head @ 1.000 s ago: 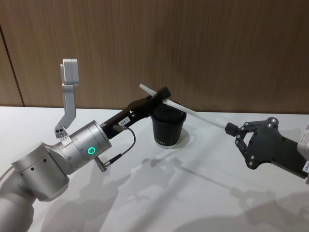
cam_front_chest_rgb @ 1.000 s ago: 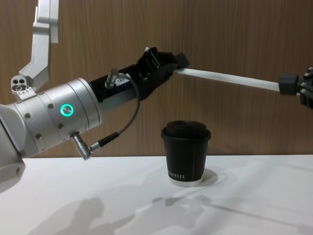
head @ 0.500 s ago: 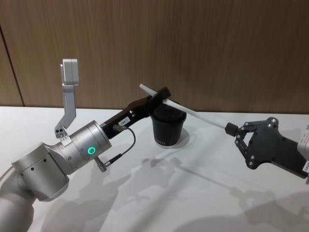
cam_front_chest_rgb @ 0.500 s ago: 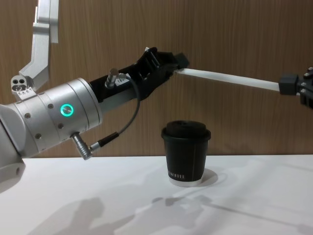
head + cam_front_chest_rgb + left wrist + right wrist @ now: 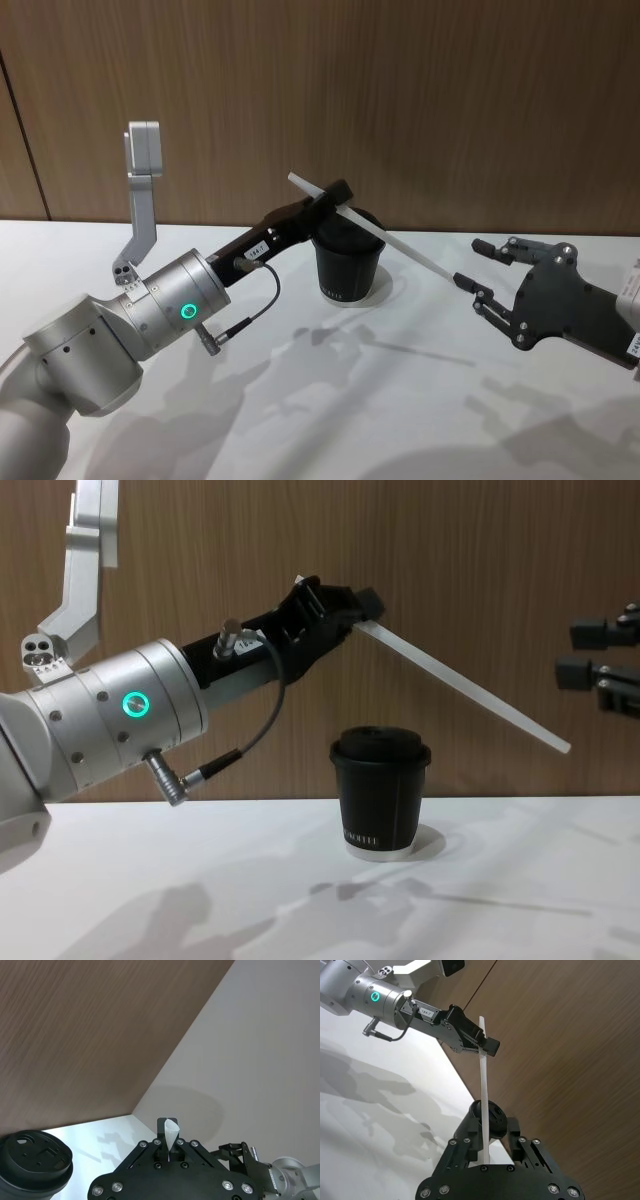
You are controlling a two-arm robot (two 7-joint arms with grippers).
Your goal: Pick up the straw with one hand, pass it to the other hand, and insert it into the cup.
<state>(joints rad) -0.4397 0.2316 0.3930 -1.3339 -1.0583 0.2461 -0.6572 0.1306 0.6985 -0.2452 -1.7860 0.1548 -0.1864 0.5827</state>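
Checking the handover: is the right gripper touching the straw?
Apart. The chest view shows the right gripper open, with the tip of the straw hanging clear below its fingers.

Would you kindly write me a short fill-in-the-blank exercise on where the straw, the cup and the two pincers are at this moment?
1. The left pincer is shut on one end of the ____.
2. The right pincer stands ____, apart from the straw.
3. The straw's free end hangs ____ than its gripped end.
4. The cup stands ____ on the table, lid on.
Missing words: straw, open, lower, upright.
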